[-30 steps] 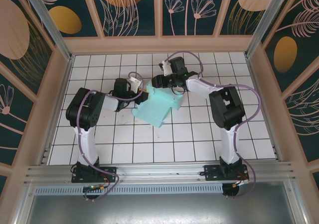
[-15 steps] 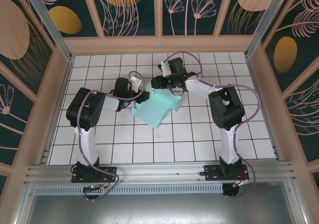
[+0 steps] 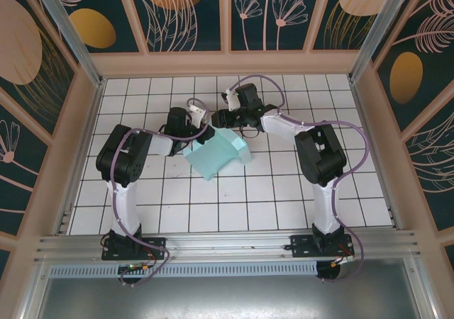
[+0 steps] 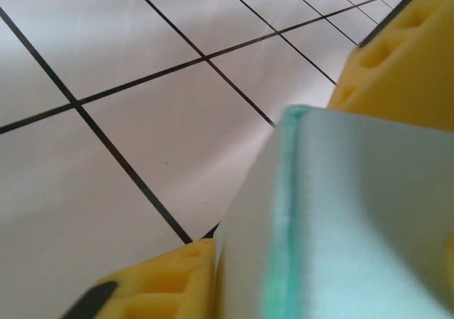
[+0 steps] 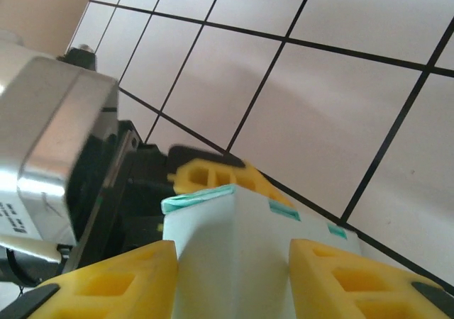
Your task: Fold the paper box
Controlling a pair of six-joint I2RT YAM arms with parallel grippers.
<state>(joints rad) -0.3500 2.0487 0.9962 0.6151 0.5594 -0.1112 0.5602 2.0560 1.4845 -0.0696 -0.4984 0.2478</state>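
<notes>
The pale turquoise thin-card paper box (image 3: 215, 156) lies part-formed near the middle of the white tiled table (image 3: 284, 198), its far end raised between my two arms. My left jaws pinch the edge of one panel. My right jaws clamp a wider folded section just beside them. I judge I'm mid-fold, shaping a wall. The next move calls for pressing the crease home without the card slipping.

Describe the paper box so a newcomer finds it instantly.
At the middle of the white table with black grid lines sits the paper box. The left pincer and right pincer grip its far edges. It is the only pale turquoise thing there: creased, partly folded card.
</notes>
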